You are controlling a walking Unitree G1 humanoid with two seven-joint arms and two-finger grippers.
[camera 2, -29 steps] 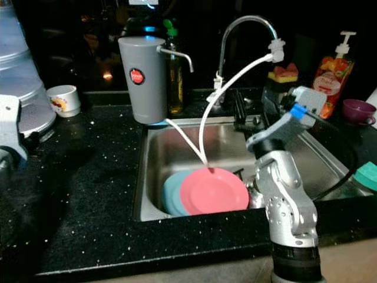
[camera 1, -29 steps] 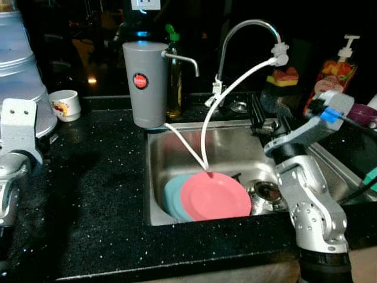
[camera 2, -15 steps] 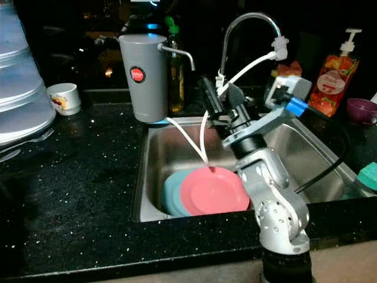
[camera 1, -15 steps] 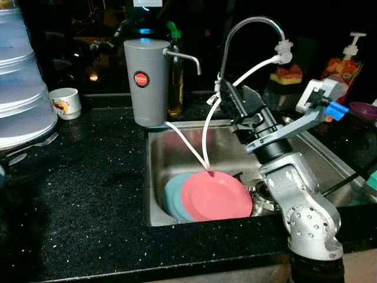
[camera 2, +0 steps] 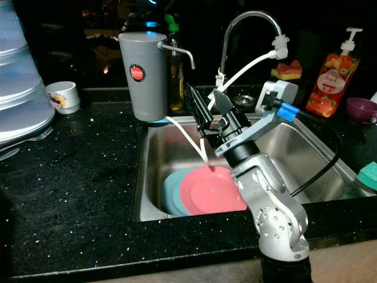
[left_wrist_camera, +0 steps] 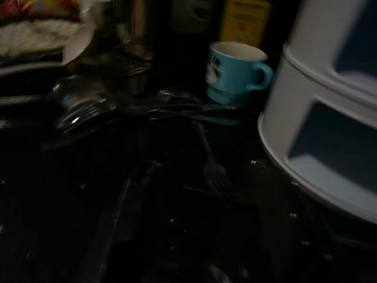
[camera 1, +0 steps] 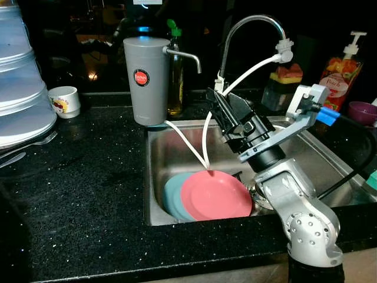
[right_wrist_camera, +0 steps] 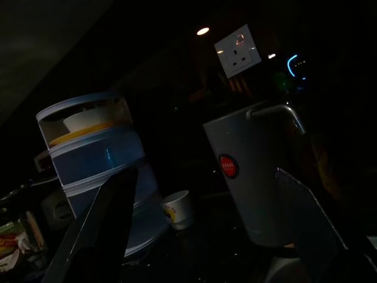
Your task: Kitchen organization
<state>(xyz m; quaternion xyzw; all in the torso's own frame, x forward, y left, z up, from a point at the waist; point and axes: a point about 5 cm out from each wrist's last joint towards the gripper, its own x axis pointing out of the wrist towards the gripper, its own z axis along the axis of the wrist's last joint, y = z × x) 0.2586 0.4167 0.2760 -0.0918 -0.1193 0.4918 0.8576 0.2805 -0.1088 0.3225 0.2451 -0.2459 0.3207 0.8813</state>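
A: Where is the right hand (camera 2: 205, 108) placed?

B: It is held above the sink (camera 1: 171, 134), its two fingers spread wide and empty, pointed up and back toward the grey filter jug (camera 1: 147, 79). White hoses (camera 1: 203, 132) are draped just beside it.

A: And the dishes?

B: A pink plate (camera 1: 215, 196) is stacked on a blue plate (camera 1: 171, 197) in the sink bottom, below the hand and apart from it.

A: How should a grasp be made?

B: Probably the wrist should be tipped down, the hoses avoided, and the pink plate's rim pinched.

A: What has changed?

B: The right arm has been swung from the sink's right edge to its middle. The left arm, seen earlier at the left, has been withdrawn; a fork (left_wrist_camera: 212, 168) and blue mug (left_wrist_camera: 235, 73) on the worktop (camera 1: 76, 177) are seen from its wrist; its fingers cannot be made out.
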